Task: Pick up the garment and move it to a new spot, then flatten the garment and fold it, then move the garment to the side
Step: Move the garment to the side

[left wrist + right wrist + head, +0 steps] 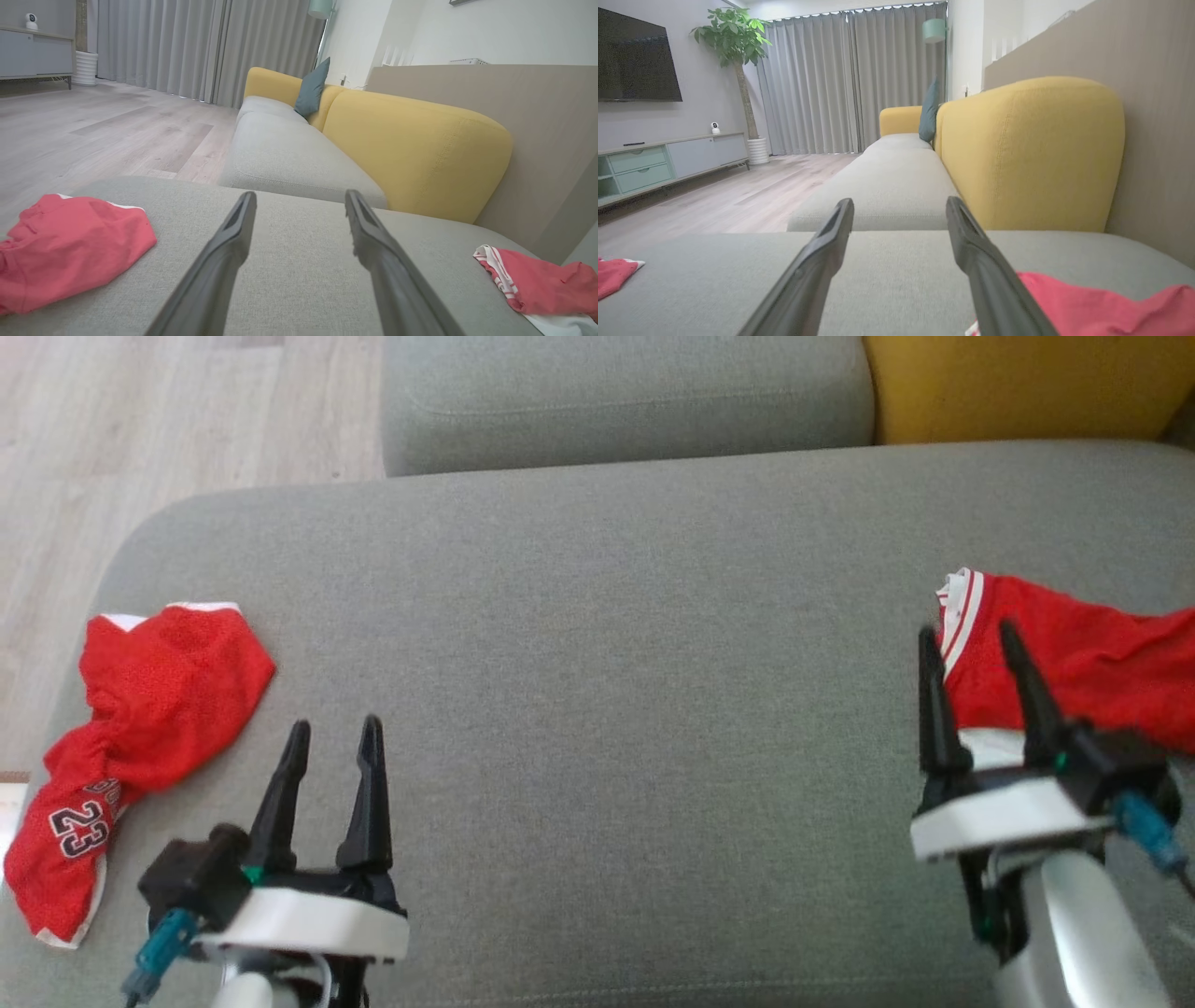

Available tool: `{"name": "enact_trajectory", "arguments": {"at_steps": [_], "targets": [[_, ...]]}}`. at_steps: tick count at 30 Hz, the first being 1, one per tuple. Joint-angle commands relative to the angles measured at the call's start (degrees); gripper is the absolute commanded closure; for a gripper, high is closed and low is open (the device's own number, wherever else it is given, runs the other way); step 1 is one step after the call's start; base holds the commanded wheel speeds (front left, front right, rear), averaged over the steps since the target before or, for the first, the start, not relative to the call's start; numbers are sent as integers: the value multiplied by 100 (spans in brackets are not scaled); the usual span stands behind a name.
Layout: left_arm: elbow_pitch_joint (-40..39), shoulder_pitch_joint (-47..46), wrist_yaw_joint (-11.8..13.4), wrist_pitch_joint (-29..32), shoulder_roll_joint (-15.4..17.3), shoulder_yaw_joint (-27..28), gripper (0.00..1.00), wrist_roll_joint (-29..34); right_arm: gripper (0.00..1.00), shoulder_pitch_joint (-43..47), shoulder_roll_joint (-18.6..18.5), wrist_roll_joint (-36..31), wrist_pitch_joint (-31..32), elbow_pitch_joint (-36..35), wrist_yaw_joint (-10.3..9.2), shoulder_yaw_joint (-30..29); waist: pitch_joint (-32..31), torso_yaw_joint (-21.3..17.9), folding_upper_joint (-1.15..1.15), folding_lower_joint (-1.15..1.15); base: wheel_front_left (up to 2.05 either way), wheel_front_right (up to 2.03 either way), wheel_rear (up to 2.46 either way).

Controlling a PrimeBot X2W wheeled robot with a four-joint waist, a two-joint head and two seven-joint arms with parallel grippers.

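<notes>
Garment (1092,653): crumpled, by right finger of right pincer (966,631) | right pincer: spread, empty | left pincer (336,722): spread, empty

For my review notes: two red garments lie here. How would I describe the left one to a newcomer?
On the big grey cushion before the robot, look to its left end, by the wood floor. A crumpled red garment lies there, left of the left gripper. Unlike the other red garment at the right end, with striped white trim, it bears the number 23.
</notes>
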Motion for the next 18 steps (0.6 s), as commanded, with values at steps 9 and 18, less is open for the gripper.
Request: {"name": "enact_trajectory", "arguments": {"at_steps": [9, 18], "targets": [[-4, 52, 5, -34, 11, 237, 0, 135, 0, 760, 2, 276, -117, -502, -4, 398, -180, 4, 0, 0, 0, 0, 0], [13, 103, 38, -34, 11, 156, 0, 128, 0, 961, 2, 404, -118, -616, -4, 353, -205, -33, 0, 0, 0, 0, 0]]}}
